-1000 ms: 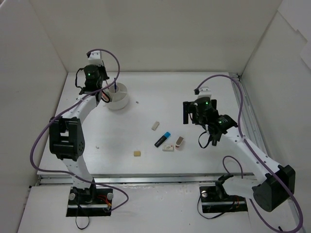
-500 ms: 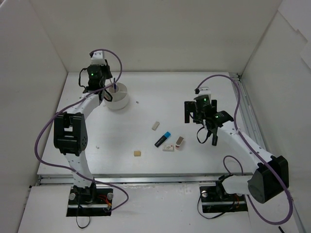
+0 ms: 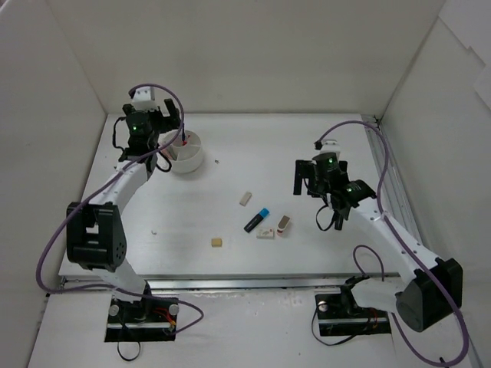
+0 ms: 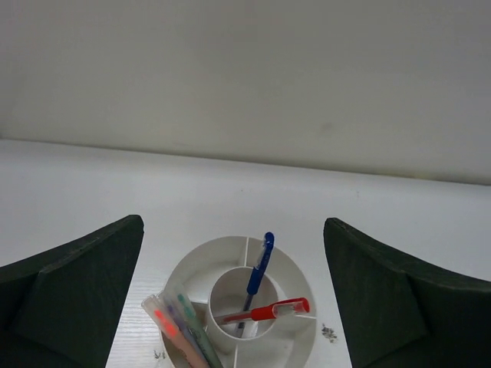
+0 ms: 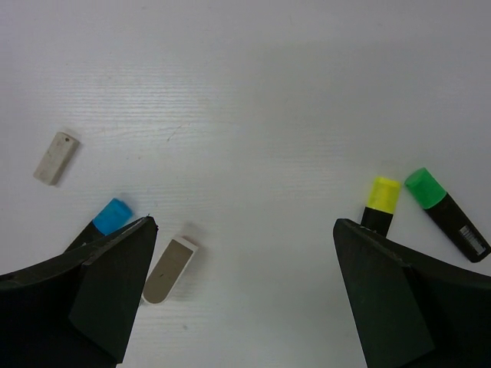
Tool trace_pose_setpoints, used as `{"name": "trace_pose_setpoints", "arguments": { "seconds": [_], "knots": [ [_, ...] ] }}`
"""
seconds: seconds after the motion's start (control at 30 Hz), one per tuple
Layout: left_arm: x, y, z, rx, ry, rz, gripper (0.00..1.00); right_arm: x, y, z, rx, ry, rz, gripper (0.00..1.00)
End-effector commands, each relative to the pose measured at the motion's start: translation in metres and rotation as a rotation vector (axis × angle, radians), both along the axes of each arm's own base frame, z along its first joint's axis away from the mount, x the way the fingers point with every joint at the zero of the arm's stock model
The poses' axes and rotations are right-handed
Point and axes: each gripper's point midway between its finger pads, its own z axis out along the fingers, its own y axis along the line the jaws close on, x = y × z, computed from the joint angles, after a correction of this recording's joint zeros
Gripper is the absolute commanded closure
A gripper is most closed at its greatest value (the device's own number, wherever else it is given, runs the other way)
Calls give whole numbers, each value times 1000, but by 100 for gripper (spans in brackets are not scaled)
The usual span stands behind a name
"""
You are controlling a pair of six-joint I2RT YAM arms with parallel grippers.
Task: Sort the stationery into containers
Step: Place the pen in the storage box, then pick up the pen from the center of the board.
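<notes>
White walls enclose the white worktop [image 3: 253, 153] on three sides in the top external view. The pot [image 3: 190, 161] stands at the upper left of that frame, near the back wall, with the wrist of the left arm [image 3: 126, 180] just beside it.

In the left wrist view, the left fingers [image 4: 77, 291] are spread wide, one at each lower corner of the frame, with nothing gripped. The pot sits at lower centre, between and beyond them. Its round centre compartment holds a blue pen [image 4: 261, 267] and a red pen [image 4: 268, 310], both leaning. An outer compartment at the pot's lower left holds pale pens [image 4: 180, 322] with pink and green markings.

Loose stationery lies at the centre of the top external frame, well apart from the pot:
- a beige eraser [image 3: 245, 198];
- a black marker [image 3: 256, 220] with a blue cap;
- a white eraser [image 3: 266, 233], with a grey-brown eraser [image 3: 284, 224] just beside it;
- a second beige eraser [image 3: 217, 242] further left.

The right arm [image 3: 383, 226] hangs to the right of this group. In the right wrist view, the right fingers [image 5: 92, 291] are spread wide and grip nothing. A yellow-capped marker [image 5: 381, 193] and a green-capped marker [image 5: 441, 205] lie side by side at the right of that frame. The blue cap shows at lower left, its body hidden behind a finger.
</notes>
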Motion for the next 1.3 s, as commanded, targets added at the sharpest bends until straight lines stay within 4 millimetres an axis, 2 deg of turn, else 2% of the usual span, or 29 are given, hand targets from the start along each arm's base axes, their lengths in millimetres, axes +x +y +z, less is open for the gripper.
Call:
{"name": "trace_pose_setpoints", "arguments": {
  "seconds": [0.0,0.1,0.13,0.17,0.2,0.27,0.33,0.4,0.43,0.47,0.57,0.6,0.67,0.73,0.83,0.87,1.07,1.17,1.27],
  "knots": [
    [-43,-8,104,-43,-169,-36,0,-10,-10,16,82,-54,-78,2],
    [-64,-23,102,-45,-93,-91,0,-22,-13,7,116,-28,-95,2],
    [-77,-36,95,-39,-28,-153,0,-25,-13,9,140,-32,-108,2],
    [-83,-40,89,-15,8,-186,0,-31,-17,2,143,-11,-125,2],
    [-97,-55,76,-2,69,-263,0,-34,-18,2,162,-10,-146,2],
    [-113,-78,60,44,106,-371,0,-44,-26,-9,156,44,-186,2],
    [-137,-108,35,70,143,-503,0,-50,-34,-17,162,85,-240,2],
    [-158,-121,10,108,207,-564,0,-56,-43,-26,157,132,-292,2],
    [-168,-134,2,120,217,-603,0,-59,-50,-31,152,149,-329,2],
    [-179,-138,-8,132,231,-621,0,-60,-55,-34,151,157,-357,2],
    [-199,-154,-17,128,207,-675,0,-61,-76,-47,141,191,-460,2],
    [-201,-154,-16,125,195,-678,0,-60,-89,-52,132,204,-505,2],
    [-209,-160,-12,126,179,-697,0,-57,-100,-63,102,258,-523,2],
    [-210,-157,-11,134,184,-683,0,-54,-104,-69,100,300,-519,2],
    [-211,-153,-9,130,182,-662,0,-42,-100,-79,81,363,-455,2],
    [-213,-152,-9,130,179,-660,0,-42,-102,-90,54,408,-457,2],
    [-214,-151,-8,133,182,-645,0,-43,-108,-124,37,528,-464,4],
    [-216,-151,-9,127,172,-650,0,-40,-104,-139,88,575,-433,12],
    [-216,-151,-8,122,166,-649,0,-39,-97,-151,104,617,-395,28]
  ]
}}
